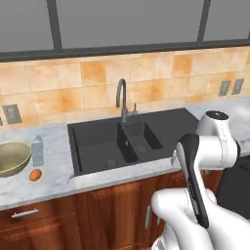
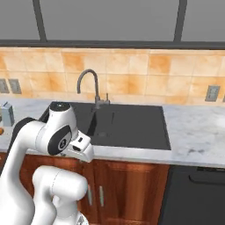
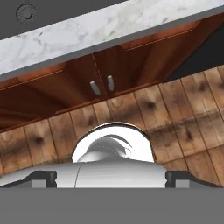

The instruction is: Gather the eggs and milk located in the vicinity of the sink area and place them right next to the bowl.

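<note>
The robot's gripper (image 3: 111, 178) hangs low in front of the kitchen cabinets, its two dark fingers (image 3: 43, 177) spread wide apart with nothing between them. Seen from the hand, a pair of cabinet door handles (image 3: 101, 85) lies straight ahead of the fingers, the plank floor (image 3: 183, 109) spreads beneath them, and the pale marble counter (image 3: 109, 30) crosses the view beyond them. A round drain (image 3: 25, 13) of the dark sink (image 1: 122, 141) shows at the far corner past the counter edge. From the base cameras, the sink and its gooseneck faucet (image 1: 122, 100) sit higher than the fingers and behind them, set into the counter that the white arm (image 1: 215, 141) folds down in front of. The task's things all stand well away to the left of the fingers, on the countertop beyond the basin's left side: the olive-gold bowl (image 1: 10, 158) is farthest off, the grey milk carton (image 1: 37, 150) stands upright just beside the bowl's right rim, and the orange-brown egg (image 1: 35, 175) lies near both, in front of the carton toward the counter's front edge. Whether carton and bowl touch cannot be told.
</note>
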You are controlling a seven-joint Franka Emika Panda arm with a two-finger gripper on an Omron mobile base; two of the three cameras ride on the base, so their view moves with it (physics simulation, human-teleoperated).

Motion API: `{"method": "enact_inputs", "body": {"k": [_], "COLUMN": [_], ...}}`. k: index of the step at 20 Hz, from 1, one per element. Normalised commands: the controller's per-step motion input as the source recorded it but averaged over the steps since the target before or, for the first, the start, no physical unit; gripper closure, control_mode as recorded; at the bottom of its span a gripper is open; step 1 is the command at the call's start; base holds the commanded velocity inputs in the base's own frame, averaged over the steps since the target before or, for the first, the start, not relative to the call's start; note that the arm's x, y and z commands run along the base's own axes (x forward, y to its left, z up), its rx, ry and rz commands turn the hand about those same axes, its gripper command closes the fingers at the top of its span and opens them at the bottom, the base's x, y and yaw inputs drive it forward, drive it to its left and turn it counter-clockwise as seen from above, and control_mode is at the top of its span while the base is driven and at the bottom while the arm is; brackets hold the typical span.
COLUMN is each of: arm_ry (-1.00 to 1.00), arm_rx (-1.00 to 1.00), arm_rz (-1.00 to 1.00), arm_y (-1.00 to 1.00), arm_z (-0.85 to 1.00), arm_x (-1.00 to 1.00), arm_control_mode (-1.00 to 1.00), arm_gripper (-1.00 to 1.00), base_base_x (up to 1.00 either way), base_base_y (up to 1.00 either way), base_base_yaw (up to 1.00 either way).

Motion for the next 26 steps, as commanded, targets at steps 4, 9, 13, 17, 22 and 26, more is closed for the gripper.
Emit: {"method": "enact_inputs", "body": {"k": [4, 9, 13, 17, 22, 26], "arm_ry": [0.00, 0.00, 0.00, 0.00, 0.00, 0.00], "arm_rx": [0.00, 0.00, 0.00, 0.00, 0.00, 0.00], "arm_rz": [0.00, 0.00, 0.00, 0.00, 0.00, 0.00], "arm_y": [0.00, 0.00, 0.00, 0.00, 0.00, 0.00], "arm_z": [0.00, 0.00, 0.00, 0.00, 0.00, 0.00], "arm_x": [0.00, 0.00, 0.00, 0.00, 0.00, 0.00], "arm_control_mode": [1.00, 1.00, 1.00, 1.00, 1.00, 1.00], "arm_gripper": [-1.00, -1.00, -1.00, -1.00, -1.00, -1.00], "base_base_x": [0.15, 0.26, 0.46, 0.79, 0.91, 0.09], "base_base_y": [-1.00, -1.00, -1.00, -1.00, -1.00, -0.42], "base_base_yaw": [0.00, 0.00, 0.00, 0.00, 0.10, 0.09]}}
